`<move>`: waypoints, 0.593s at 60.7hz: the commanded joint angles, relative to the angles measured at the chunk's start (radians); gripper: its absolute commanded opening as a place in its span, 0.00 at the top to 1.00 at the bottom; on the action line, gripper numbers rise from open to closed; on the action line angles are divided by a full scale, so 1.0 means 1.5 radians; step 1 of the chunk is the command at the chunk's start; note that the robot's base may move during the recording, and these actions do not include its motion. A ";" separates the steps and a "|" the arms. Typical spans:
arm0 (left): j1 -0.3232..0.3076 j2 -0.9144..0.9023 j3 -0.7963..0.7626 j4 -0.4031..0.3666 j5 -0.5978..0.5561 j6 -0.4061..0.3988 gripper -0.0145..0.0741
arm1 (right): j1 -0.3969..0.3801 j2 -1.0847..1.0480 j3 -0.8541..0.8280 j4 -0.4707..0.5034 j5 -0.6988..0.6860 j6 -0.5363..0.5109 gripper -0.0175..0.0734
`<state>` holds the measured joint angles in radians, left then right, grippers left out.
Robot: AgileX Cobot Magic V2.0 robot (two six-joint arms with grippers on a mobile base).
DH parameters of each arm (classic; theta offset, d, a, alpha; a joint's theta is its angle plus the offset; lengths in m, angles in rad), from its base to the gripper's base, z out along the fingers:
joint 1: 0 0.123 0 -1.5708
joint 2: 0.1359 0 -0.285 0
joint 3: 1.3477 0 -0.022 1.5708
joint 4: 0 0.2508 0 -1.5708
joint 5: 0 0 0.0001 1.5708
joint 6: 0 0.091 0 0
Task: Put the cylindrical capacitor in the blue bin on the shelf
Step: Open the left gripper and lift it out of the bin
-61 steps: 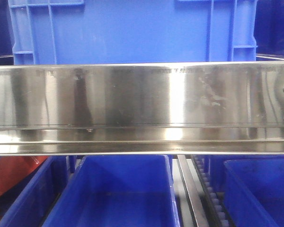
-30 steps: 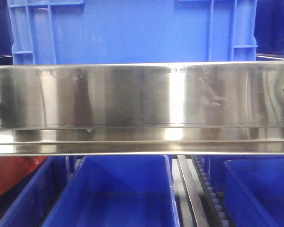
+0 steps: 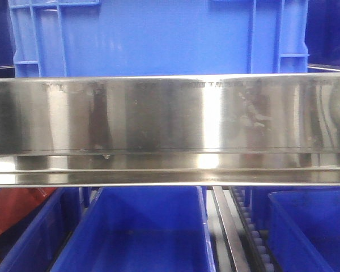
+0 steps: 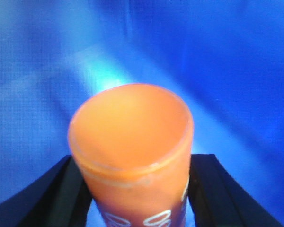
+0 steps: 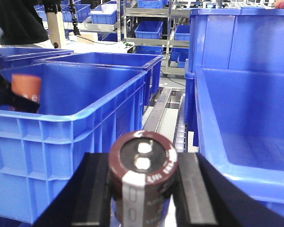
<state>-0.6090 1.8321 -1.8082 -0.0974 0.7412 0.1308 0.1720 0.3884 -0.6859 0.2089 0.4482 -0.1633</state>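
Dark reflection at left end of shelf point(image 3: 170, 124) rail faded since half-second ago; bins point(image 3: 141, 226) unmoved. Right gripper point(image 5: 143, 191) clamps capacitor point(image 5: 143, 175) upright, lower centre of right wrist view, outside bins. Left gripper point(image 4: 135, 189) grasps orange cylinder point(image 4: 130, 137) against blue bin interior.

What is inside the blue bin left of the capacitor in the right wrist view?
An orange cylinder, gripped by the left gripper, shows within its opening. The near wall of the blue bin hides the floor, so anything lying there cannot be seen.
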 commanded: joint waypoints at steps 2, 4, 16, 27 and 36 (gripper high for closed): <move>-0.003 -0.006 -0.012 -0.004 -0.004 0.002 0.26 | 0.002 -0.002 0.001 0.002 -0.024 -0.002 0.99; -0.003 -0.006 -0.015 -0.004 -0.003 0.002 0.14 | 0.002 -0.002 0.001 0.002 -0.024 -0.002 0.99; -0.003 -0.022 -0.050 -0.004 0.038 0.002 0.34 | 0.001 -0.002 0.001 0.002 -0.025 -0.002 0.99; -0.002 -0.069 -0.080 0.014 0.120 0.002 0.58 | 0.016 -0.002 0.001 0.002 -0.025 -0.002 0.99; -0.002 -0.130 -0.080 0.045 0.155 0.001 0.80 | 0.017 -0.002 0.001 0.002 -0.025 -0.002 0.99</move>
<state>-0.6090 1.6934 -1.9150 -0.0455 0.9481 0.1308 0.1953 0.3884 -0.6859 0.2089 0.4462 -0.1642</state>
